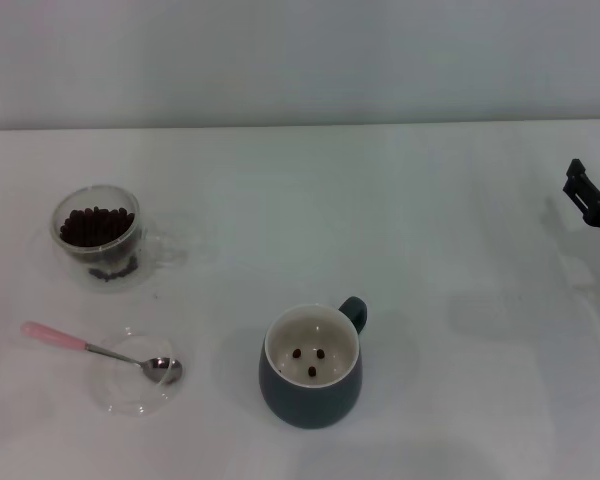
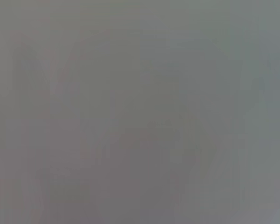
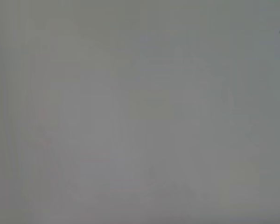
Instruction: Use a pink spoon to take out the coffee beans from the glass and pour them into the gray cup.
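In the head view the pink spoon [image 1: 98, 351] lies at the front left with its metal bowl resting on a flat clear saucer [image 1: 132, 380]. The glass [image 1: 98, 235] stands behind it at the left, filled with coffee beans [image 1: 97, 225]. The gray cup [image 1: 311, 366] stands at the front middle with three beans inside. My right gripper [image 1: 592, 198] shows at the far right edge, well away from everything. My left gripper is out of view. Both wrist views show only plain grey.
The white table [image 1: 380, 220] stretches between the cup and the right gripper. A pale wall rises behind the table's far edge.
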Robot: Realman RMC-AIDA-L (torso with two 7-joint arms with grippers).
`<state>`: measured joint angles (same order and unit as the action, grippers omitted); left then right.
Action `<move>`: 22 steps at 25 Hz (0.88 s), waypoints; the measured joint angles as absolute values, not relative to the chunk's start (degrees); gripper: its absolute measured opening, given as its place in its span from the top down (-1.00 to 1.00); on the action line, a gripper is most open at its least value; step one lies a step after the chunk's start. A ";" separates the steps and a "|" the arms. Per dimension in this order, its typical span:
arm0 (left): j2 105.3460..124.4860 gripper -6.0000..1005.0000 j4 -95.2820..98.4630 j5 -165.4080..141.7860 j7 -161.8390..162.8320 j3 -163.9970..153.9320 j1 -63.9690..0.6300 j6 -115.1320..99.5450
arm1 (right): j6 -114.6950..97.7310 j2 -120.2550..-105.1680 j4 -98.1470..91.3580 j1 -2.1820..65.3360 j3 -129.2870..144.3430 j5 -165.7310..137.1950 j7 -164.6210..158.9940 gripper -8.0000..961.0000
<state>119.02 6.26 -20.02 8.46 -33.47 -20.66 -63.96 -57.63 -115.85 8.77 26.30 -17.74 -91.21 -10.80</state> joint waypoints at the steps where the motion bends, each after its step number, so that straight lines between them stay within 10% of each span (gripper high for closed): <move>1: 119.08 -0.74 6.25 -19.88 8.45 -33.51 -20.51 -64.17 | -57.64 -115.86 8.84 26.29 -17.74 -91.22 -10.81 -0.54; 22: 119.09 -0.72 3.95 -19.78 8.79 -33.65 -21.25 -65.74 | -57.56 -115.84 8.87 26.72 -17.76 -91.23 -10.81 -0.83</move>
<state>119.09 3.95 -19.78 8.79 -33.65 -21.25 -65.74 -57.56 -115.84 8.87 26.72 -17.75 -91.23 -10.81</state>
